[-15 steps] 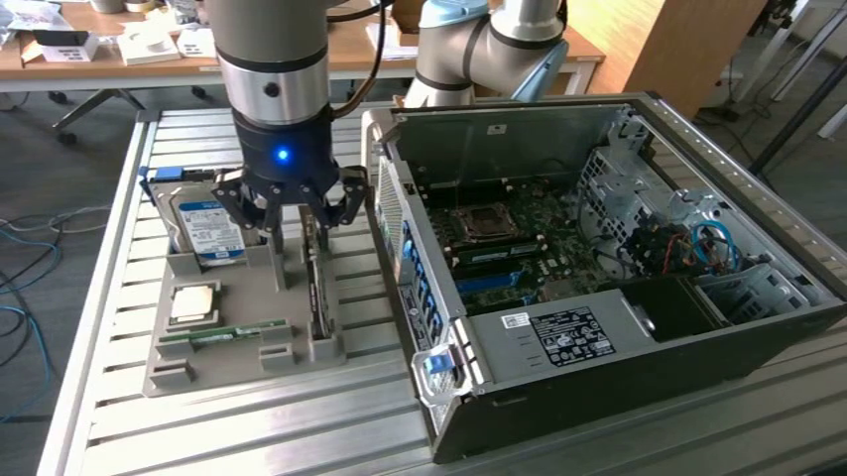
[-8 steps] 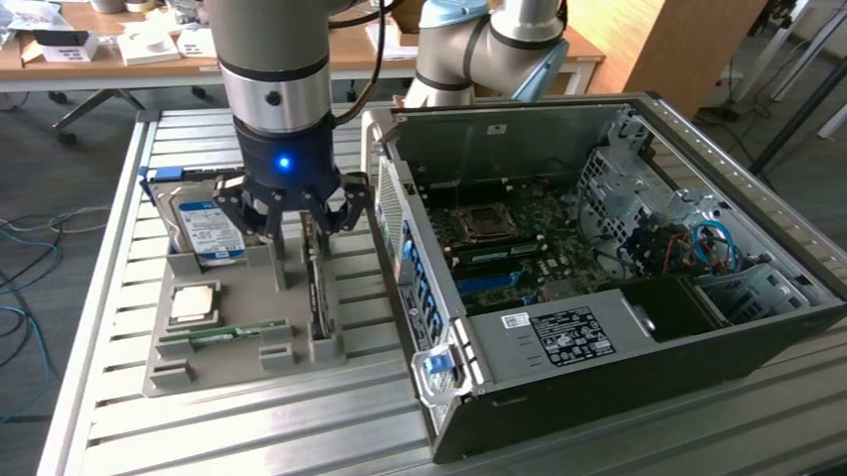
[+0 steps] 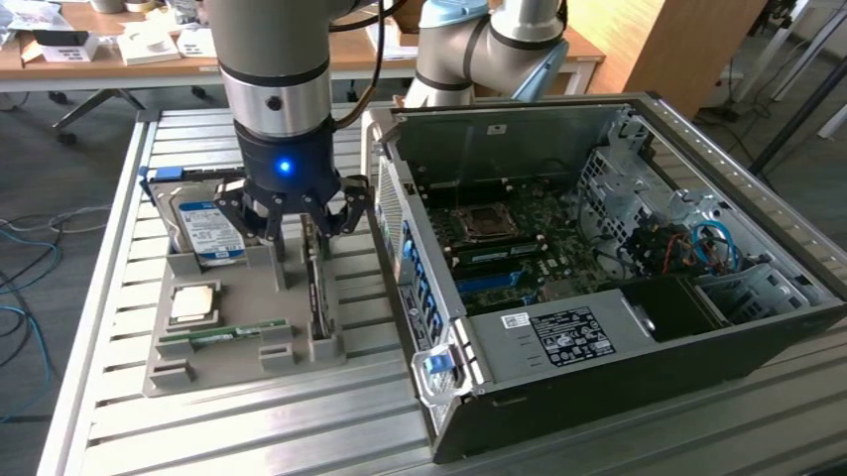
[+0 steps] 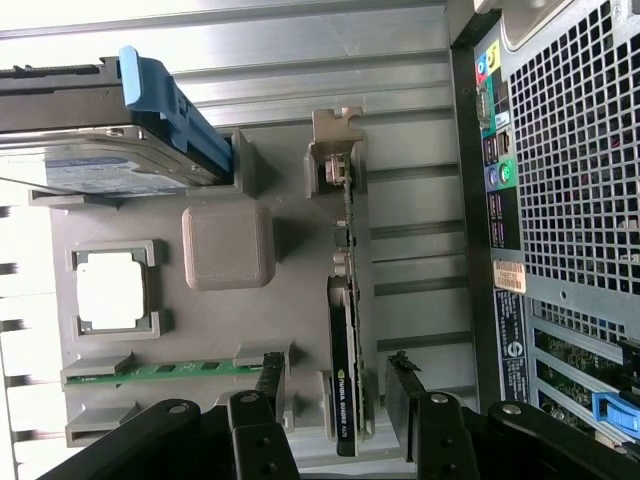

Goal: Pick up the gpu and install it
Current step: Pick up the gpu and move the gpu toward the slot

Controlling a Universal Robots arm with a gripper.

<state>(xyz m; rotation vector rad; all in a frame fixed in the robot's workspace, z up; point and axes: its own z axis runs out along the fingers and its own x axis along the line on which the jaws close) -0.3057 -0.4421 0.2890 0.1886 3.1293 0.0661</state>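
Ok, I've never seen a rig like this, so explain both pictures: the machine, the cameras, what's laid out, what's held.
The machine is one robot arm ending in a gripper, a two-fingered claw. The exterior view comes from a camera off the arm, looking down at a metal table. The wrist view comes from a camera on the arm's wrist, looking past the gripper. On the table sits a grey tray of computer parts: a hard drive, a processor chip, a green memory stick and the gpu, a graphics card standing on its edge. On the exterior view's right of the tray lies an open computer case. The gripper holds nothing: it is open and straddles the gpu, with a gap on each side.
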